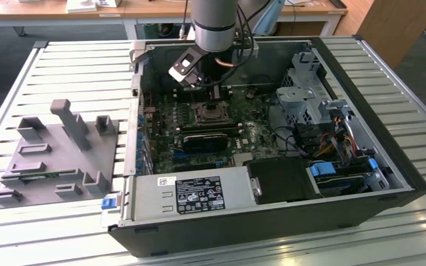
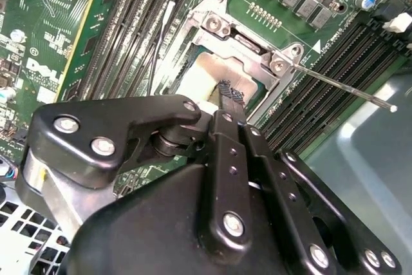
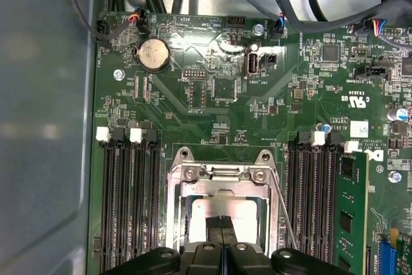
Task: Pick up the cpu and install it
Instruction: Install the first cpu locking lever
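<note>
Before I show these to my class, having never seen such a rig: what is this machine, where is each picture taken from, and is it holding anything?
It is a single robot arm reaching into an open computer case that lies on a slatted table. The exterior view comes from a camera off the arm; both wrist views come from cameras riding on the arm, looking past its jaws. Grey holder blocks sit on the table at the exterior view's left. The jaws are shut and seem to grip nothing; they hang right over the cpu, which lies in its socket. Whether they touch it, I cannot tell.
</note>
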Available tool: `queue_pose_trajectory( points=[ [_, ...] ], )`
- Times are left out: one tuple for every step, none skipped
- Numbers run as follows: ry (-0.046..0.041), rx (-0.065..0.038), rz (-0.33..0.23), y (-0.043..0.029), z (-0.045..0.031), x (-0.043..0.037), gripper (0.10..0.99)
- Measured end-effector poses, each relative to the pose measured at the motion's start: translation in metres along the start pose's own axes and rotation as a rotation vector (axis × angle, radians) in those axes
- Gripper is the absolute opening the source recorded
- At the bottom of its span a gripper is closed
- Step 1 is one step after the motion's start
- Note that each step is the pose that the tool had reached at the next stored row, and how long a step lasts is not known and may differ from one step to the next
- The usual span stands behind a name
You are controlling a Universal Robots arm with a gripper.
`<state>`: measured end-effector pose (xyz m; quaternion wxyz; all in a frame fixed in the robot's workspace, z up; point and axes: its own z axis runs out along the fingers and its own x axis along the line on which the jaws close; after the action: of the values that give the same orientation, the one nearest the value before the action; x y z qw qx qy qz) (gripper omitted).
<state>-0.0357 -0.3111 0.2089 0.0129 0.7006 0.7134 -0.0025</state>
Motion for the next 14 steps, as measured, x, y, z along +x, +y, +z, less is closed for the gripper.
queue_pose_trajectory(
  points=[
    [0.0002, 0.0, 0.0, 0.0, -0.0004, 0.0, 0.106],
    [0.0003, 0.0, 0.0, 0.0, -0.001, 0.0, 0.106],
    [0.0003, 0.0, 0.0, 0.0, -0.0018, 0.0, 0.106],
    [0.0003, 0.0, 0.0, 0.0001, -0.0029, -0.0001, 0.106],
    [0.0004, 0.0, 0.0, 0.0001, -0.0043, -0.0001, 0.106],
    [0.0003, 0.0, 0.0, 0.0001, -0.0059, -0.0002, 0.106],
    [0.0003, 0.0, 0.0, 0.0001, -0.0075, -0.0002, 0.106],
    [0.0002, 0.0, 0.0, 0.0002, -0.0092, -0.0002, 0.106],
    [0.0003, 0.0, 0.0, 0.0002, -0.0108, -0.0002, 0.106],
    [0.0003, 0.0, 0.0, 0.0002, -0.0124, -0.0003, 0.106],
    [0.0003, 0.0, 0.0, 0.0002, -0.0139, -0.0003, 0.106],
    [0.0002, 0.0, 0.0, 0.0002, -0.0153, -0.0004, 0.106],
    [0.0002, 0.0, 0.0, 0.0003, -0.0162, -0.0004, 0.106],
    [0.0002, 0.0, 0.0, 0.0003, -0.017, -0.0004, 0.106]
  ],
)
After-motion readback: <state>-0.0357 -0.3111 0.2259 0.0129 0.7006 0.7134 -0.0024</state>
